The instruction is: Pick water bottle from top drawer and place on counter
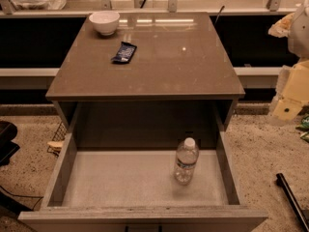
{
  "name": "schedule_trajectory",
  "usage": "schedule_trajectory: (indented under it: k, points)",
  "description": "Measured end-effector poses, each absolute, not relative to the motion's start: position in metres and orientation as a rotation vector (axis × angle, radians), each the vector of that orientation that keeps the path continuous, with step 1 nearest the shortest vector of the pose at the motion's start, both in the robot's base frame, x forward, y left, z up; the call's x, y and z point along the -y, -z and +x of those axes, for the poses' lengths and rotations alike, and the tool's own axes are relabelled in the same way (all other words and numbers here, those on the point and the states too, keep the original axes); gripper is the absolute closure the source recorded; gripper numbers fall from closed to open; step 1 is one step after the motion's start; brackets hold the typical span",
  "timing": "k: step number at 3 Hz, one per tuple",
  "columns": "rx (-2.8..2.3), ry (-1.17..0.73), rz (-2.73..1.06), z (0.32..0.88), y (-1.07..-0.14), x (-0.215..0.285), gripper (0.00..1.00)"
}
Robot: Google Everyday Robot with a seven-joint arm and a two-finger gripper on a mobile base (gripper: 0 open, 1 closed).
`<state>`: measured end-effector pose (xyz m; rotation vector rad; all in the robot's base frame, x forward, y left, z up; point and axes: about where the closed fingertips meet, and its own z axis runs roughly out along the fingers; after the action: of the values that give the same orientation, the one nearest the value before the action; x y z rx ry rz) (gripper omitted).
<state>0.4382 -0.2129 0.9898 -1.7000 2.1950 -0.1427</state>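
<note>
The water bottle [186, 160] is small and clear with a white cap. It stands upright on the light grey floor of the open top drawer [120, 180], right of centre and about midway between front and back. The counter [164, 66] is the glossy brown-grey slab above the drawer. My gripper [289, 98] shows as pale arm parts at the right edge of the view. It is beside the cabinet, well to the right of the bottle and higher than it, and holds nothing that I can see.
A white bowl [104, 21] sits at the counter's back left corner, and a dark snack packet [124, 52] lies just in front of it. A dark rod [292, 199] lies on the speckled floor at the lower right. A dark object [6, 146] is at the left edge.
</note>
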Motion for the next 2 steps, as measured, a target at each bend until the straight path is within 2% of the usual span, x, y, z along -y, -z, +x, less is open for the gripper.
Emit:
schedule_trajectory:
  k: [1,2]
  points:
    - [-2.195,0.143,-1.700,0.4382,-0.9899,0.2128,0.00]
    - [-2.146,0.066,-1.672,0.4433,-0.9839,0.2126,0.00]
